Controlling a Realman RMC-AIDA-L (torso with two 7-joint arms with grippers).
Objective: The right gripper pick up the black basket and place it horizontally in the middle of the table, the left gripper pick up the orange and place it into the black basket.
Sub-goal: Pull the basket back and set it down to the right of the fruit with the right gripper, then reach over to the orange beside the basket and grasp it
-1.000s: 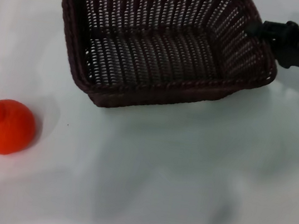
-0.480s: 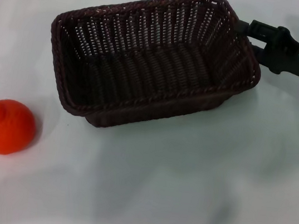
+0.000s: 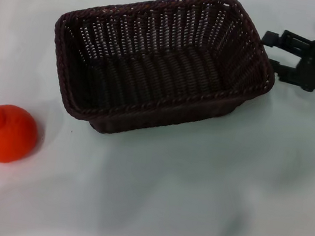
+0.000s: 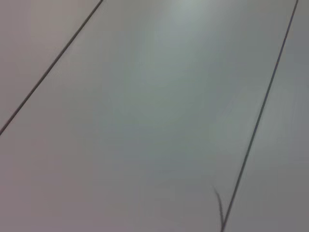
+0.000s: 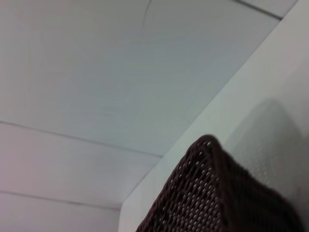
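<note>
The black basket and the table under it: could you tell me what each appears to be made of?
The black basket looks like woven wicker or rattan, possibly a plastic imitation: dark strands, openwork sides, a braided rim. The table seems a smooth white laminate or similar, with a faint gloss showing soft shadows.

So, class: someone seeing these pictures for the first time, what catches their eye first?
Probably the black basket, large and sitting at an angle across the far middle of the white table. Next, the orange, alone at the near left. The right gripper is open, just clear of the basket's right end.
</note>
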